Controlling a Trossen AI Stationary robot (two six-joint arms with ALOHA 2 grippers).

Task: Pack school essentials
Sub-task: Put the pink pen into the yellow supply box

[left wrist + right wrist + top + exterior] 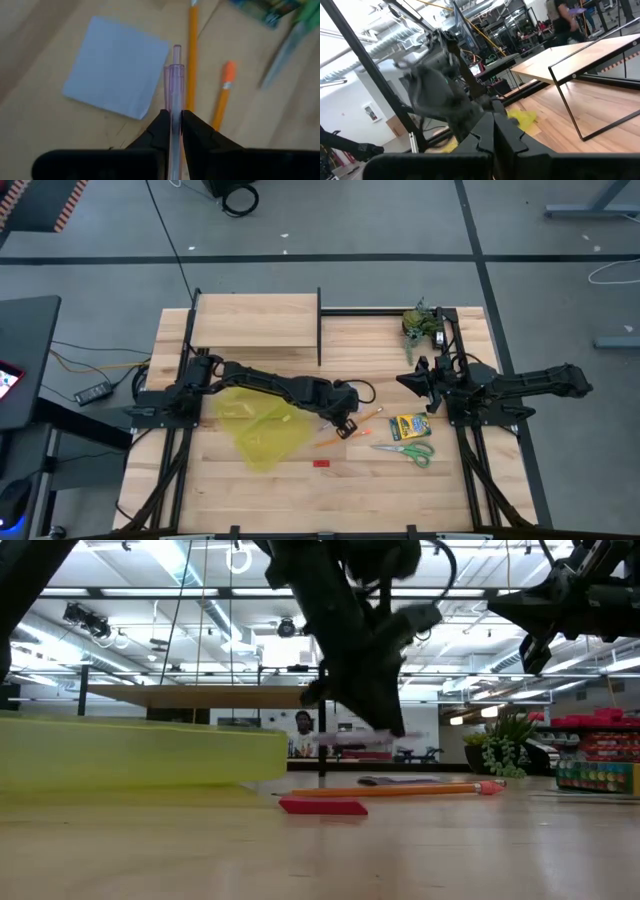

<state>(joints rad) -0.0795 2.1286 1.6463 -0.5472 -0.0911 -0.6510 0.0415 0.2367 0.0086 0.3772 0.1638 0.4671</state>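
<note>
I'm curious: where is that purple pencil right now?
The left claw is shut on the purple pencil, held above the table's middle, over the blue note pad and orange pencils.
</note>
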